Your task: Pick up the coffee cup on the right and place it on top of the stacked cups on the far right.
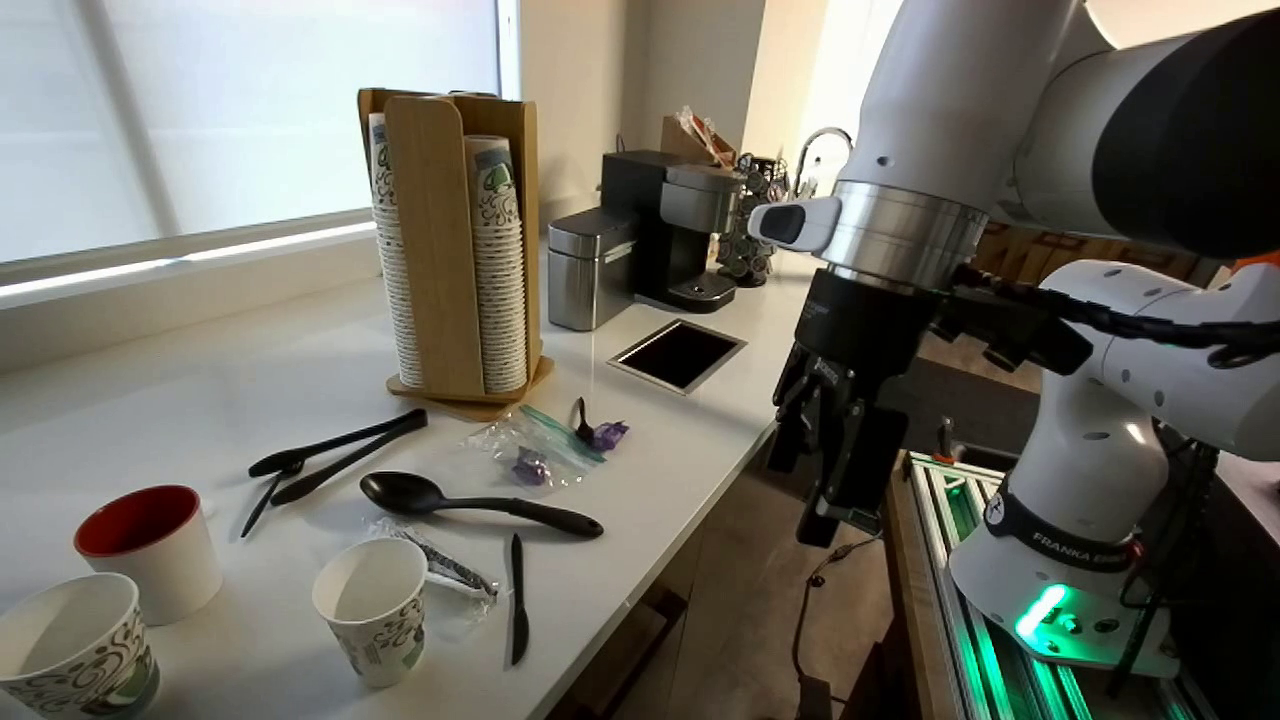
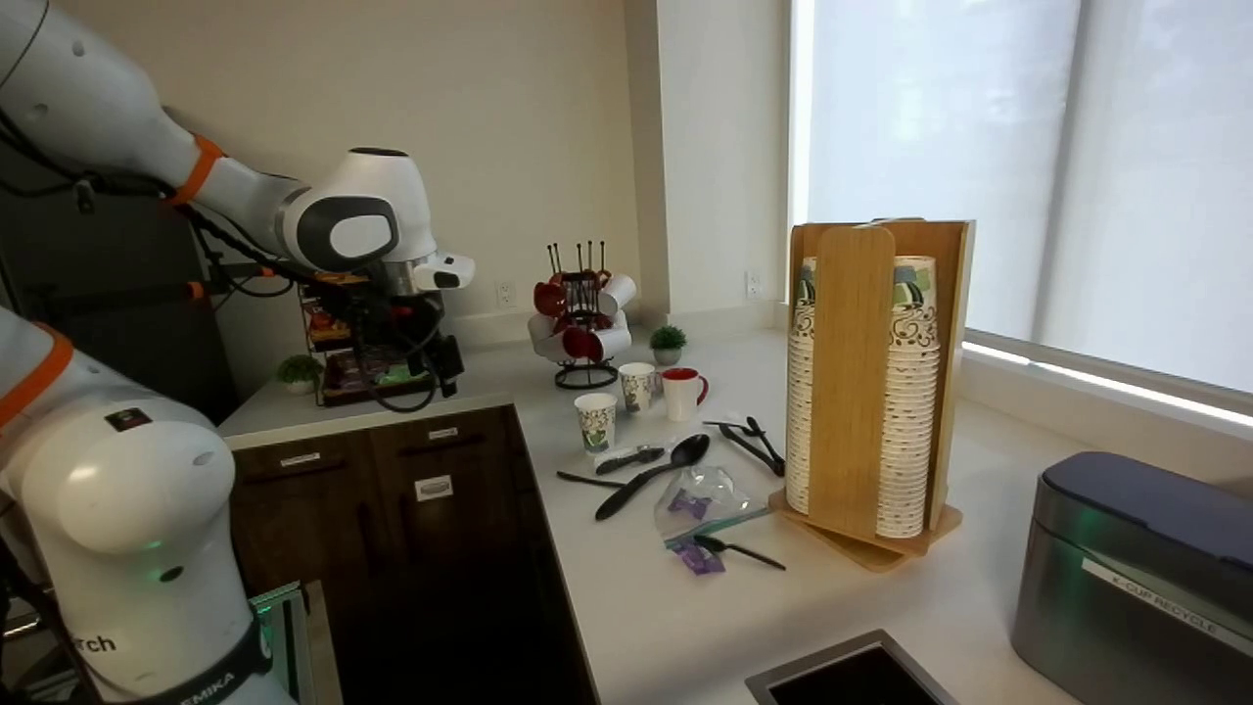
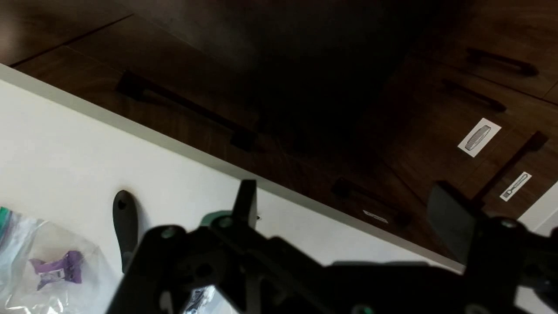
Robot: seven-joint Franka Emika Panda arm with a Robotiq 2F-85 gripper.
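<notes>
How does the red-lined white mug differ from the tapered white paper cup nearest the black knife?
The white mug has a red handle; the paper cup shows none. The mug's outside looks plain, the cup's printed. Inside, the mug is red, the cup white. Both stand upright on the white counter.

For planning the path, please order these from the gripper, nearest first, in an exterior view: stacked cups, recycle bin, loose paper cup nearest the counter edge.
1. Loose paper cup: leftmost of these
2. Stacked cups: in the rack, further right
3. Recycle bin: farthest right
</notes>
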